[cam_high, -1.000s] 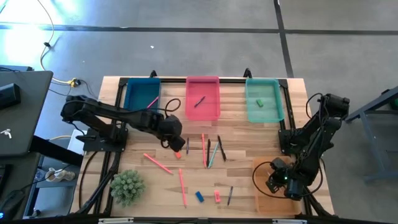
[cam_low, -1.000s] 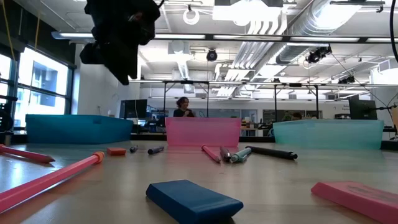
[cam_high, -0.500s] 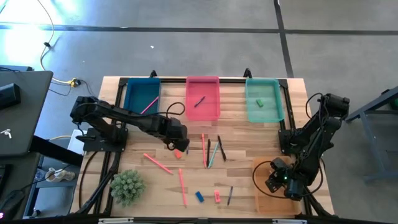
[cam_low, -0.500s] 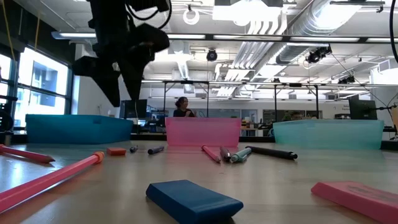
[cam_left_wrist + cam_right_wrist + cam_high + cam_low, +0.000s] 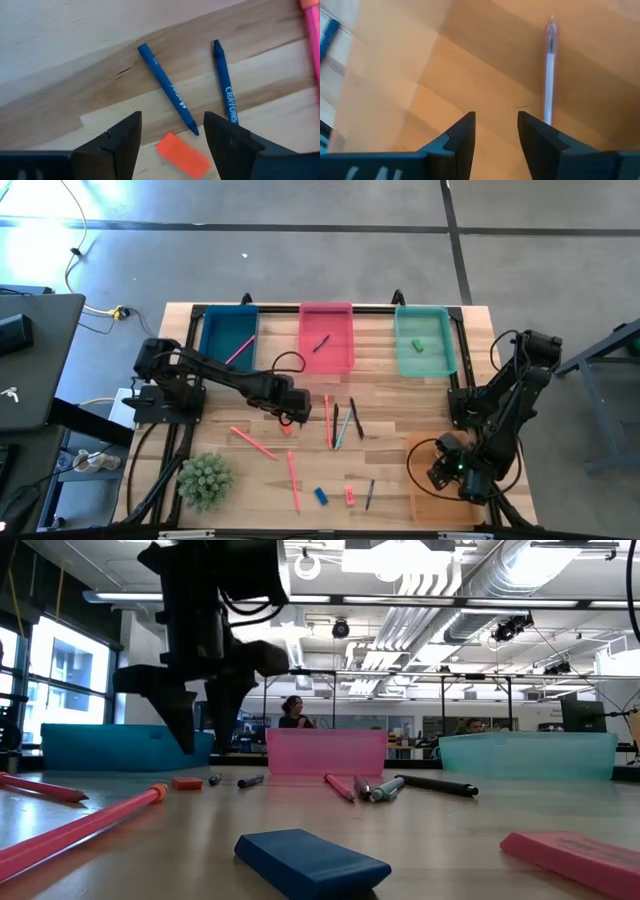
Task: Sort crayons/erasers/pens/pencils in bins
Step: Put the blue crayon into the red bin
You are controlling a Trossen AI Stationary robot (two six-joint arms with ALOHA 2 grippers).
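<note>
Since a second ago my left hand [image 5: 291, 408] has travelled rightward and dropped lower over the worktop [image 5: 400, 405], its fingers now spread apart and empty. An orange-red eraser [image 5: 182, 155] lies on the wood directly beneath the gap between those fingers, beside two blue crayons [image 5: 167, 89]. My left arm stretches out low from its base toward the middle of the worktop, hand pointing down. My right hand [image 5: 446, 470] hovers over the orange bin [image 5: 420, 502] at the near right corner, fingers parted, holding nothing, with a pen [image 5: 548, 70] lying inside the bin.
</note>
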